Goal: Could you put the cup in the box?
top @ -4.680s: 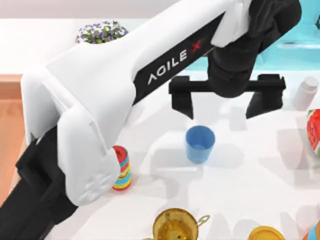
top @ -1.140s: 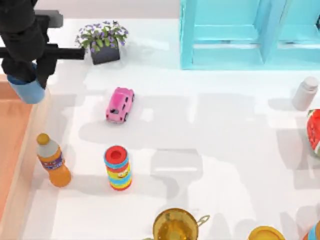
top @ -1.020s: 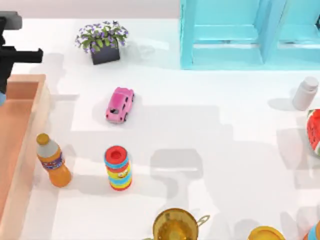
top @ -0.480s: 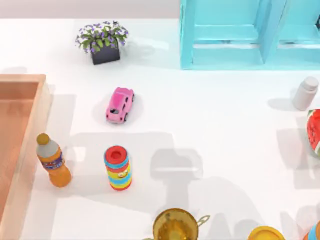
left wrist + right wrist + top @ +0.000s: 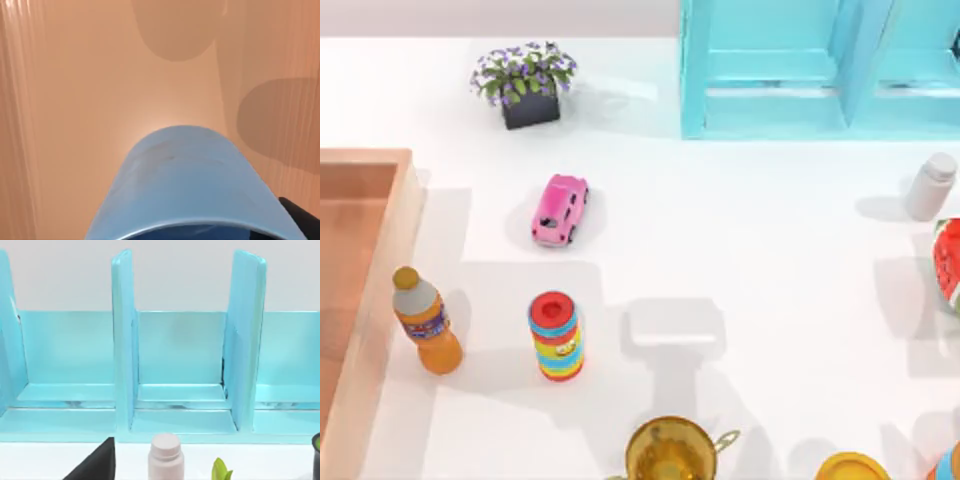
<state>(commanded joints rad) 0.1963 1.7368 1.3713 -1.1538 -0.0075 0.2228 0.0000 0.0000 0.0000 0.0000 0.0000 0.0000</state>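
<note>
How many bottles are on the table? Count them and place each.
2. An orange drink bottle stands beside the box rim at the table left; a white bottle stands near the right edge. Cut-off items at the lower right corner may hide more.

Glossy white bench [image 5: 740, 250] under soft overhead light with blurred grey shadows, tall teal-blue open cabinet [image 5: 800, 70] with upright dividers at the far edge, plain pale wall [image 5: 175, 275] behind

We see a white surface [image 5: 770, 300] | box [image 5: 405, 215] left | pink car [image 5: 559, 209] | orange bottle [image 5: 425, 320] | flowerpot [image 5: 527, 82] | teal cabinet [image 5: 820, 70]
</note>
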